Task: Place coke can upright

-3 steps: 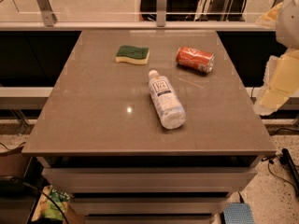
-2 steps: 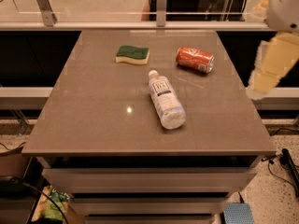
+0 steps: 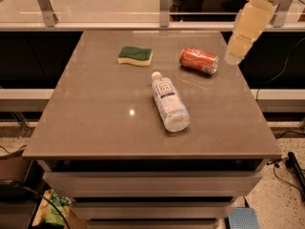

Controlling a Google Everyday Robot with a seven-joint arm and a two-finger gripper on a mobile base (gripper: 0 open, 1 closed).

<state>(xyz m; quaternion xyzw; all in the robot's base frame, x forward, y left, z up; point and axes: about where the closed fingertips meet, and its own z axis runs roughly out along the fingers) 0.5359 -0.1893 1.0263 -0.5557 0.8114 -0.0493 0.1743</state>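
One can (image 3: 199, 61), bottle (image 3: 169, 101), sponge (image 3: 135, 55); jaws top-right

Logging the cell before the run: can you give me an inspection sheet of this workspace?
Surface: grey tabletop, one glare spot.
Job's things: coke can lying on its side, rear right.
Clutter: green sponge, rear; clear bottle on its side, centre.
Grippers: end effector at the right rear edge, right of the can, apart from it.
Cables: black cable on the floor, right.
Surroundings: railing behind; drawers under the table.

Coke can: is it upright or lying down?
The coke can lies on its side on the table, silver end facing right. The gripper hovers right of it.
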